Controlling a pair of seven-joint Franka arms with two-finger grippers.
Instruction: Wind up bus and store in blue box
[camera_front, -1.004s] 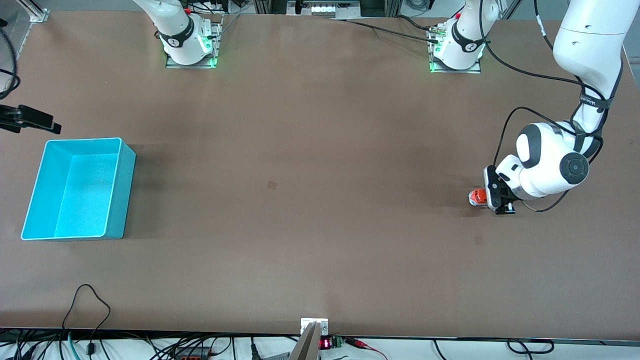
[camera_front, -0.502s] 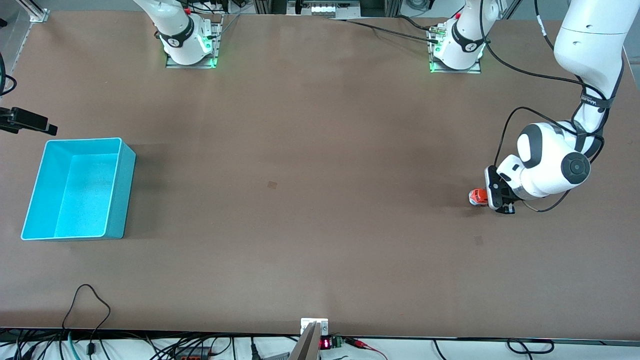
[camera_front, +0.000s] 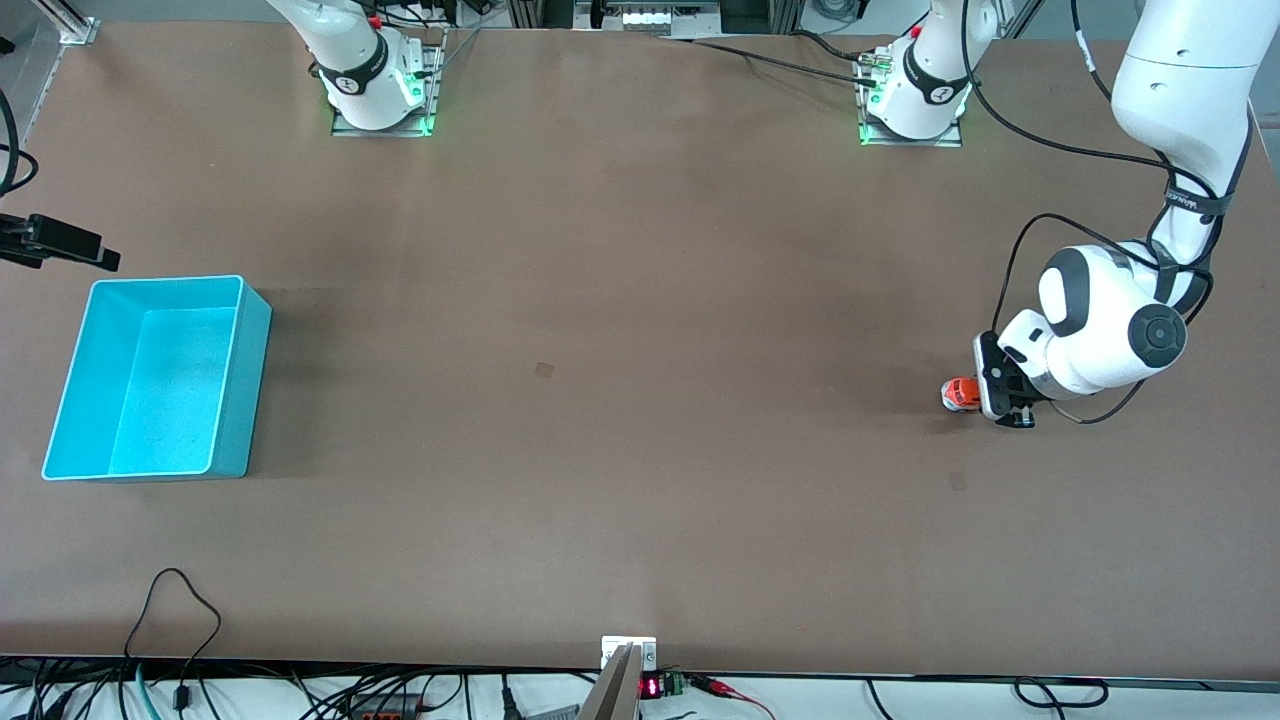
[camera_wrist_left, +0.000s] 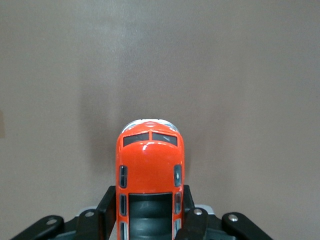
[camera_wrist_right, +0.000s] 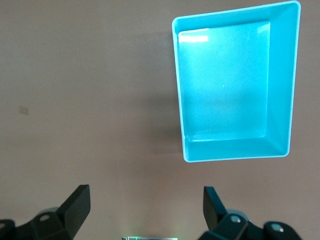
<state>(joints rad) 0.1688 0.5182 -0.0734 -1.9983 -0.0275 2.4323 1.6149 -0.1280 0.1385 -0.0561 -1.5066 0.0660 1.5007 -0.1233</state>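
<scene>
Gripping small orange plastic toy bus (camera_wrist_left: 150, 180) between fingers: left gripper (camera_wrist_left: 149, 217), on table. Winding, storing pending. Rectangular turquoise plastic box (camera_front: 60, 400) empty, well apart, beneath waiting, wide-open right gripper (camera_wrist_right: 145, 210).

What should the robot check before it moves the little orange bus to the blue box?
1. Left pincer shut on the bus: ok.
2. Bus sits straight between the fingers: ok.
3. Bus wound up: cannot tell.
4. Blue box open with nothing inside, at the right arm's end of the table: ok.
5. Right pincer open, waiting above the table near the box: ok.
</scene>
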